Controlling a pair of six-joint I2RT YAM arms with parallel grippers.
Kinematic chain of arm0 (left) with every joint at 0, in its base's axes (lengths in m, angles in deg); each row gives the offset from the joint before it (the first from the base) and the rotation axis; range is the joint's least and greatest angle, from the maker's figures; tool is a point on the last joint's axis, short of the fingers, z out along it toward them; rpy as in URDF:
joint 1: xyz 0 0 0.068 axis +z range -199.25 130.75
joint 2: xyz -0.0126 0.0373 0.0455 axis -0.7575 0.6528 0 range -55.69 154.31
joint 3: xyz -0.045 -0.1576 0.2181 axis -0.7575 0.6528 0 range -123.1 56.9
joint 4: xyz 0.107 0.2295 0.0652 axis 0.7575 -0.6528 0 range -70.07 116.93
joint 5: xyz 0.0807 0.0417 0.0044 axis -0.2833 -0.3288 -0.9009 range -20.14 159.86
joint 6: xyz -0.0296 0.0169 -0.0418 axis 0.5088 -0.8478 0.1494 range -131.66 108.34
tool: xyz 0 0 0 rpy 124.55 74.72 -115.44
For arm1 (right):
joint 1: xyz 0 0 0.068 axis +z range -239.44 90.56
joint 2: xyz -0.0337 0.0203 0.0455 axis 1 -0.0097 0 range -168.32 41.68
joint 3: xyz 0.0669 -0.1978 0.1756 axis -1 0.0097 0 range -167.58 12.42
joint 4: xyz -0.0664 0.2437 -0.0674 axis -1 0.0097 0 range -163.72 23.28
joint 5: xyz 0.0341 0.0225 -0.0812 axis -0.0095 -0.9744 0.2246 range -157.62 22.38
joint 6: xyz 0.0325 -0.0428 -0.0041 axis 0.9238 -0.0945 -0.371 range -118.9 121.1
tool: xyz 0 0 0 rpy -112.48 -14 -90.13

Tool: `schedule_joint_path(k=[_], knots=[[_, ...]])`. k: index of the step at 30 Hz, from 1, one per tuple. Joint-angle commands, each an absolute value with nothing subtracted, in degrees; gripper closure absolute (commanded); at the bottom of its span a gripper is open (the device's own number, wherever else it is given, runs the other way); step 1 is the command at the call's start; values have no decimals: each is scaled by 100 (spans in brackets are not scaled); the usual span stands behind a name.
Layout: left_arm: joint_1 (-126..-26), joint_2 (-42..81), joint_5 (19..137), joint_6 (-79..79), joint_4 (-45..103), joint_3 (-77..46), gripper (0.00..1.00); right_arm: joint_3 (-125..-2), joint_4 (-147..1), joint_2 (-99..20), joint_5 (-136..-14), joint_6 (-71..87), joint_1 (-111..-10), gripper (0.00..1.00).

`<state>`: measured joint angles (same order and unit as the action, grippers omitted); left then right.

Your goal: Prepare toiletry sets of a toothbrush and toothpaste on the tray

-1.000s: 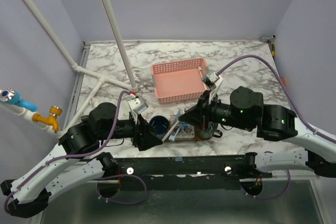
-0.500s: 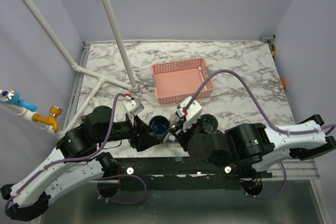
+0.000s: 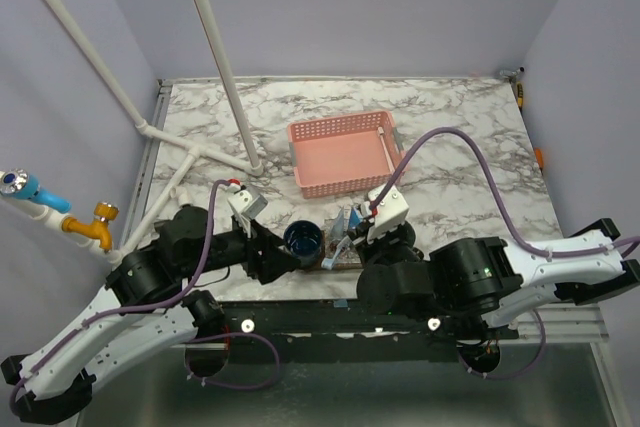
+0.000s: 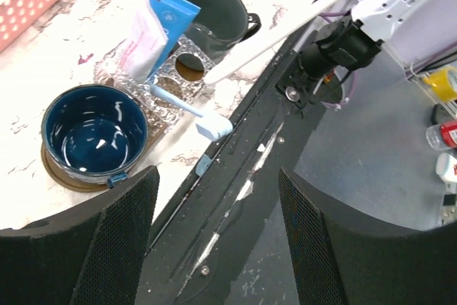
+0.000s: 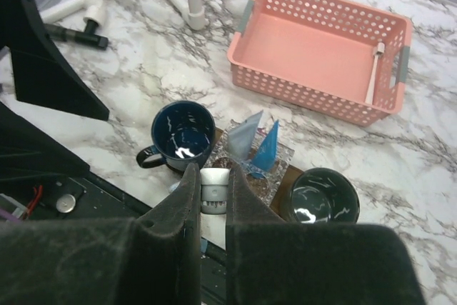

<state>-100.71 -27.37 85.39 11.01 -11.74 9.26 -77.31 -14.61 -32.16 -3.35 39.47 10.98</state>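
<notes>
The marbled worktop (image 3: 460, 147) carried a pink basket (image 3: 335, 128) far from the arms and the brown tray (image 4: 61, 178) at the near edge. The right arm (image 3: 480, 282) lay folded along that edge, its pincer (image 5: 213, 176) aimed nearly level high over the tray and clenched on a white toothbrush (image 4: 285, 28). The left arm (image 3: 150, 277) reached in, its pincer (image 4: 214, 198) spread wide and empty beside the blue cup (image 4: 93, 137). Two toothpaste tubes (image 4: 168, 23) leaned between that cup and a darker cup (image 4: 218, 8); a pale toothbrush (image 4: 187, 107) lay just beside them.
</notes>
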Motion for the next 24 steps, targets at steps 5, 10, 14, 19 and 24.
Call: schedule_joint_path(k=[5,10,14,19,24], knots=[[-10033,-2911,7809,1114,-1163,988,31,-6824,-931,-2787,38,5128,1127,99],[-9974,-2853,7752,1101,-1196,996,31,-6295,-1379,-2523,129,5138,1129,100],[-9952,-2843,7760,1110,-1217,1014,31,-6018,-1562,-2405,240,5164,1123,100],[-9917,-2832,7792,1119,-1209,1032,31,-5810,-1643,-2316,402,5276,1124,100],[-9891,-2801,7829,1119,-1205,1035,31,-5596,-1714,-2173,478,5405,1121,100]])
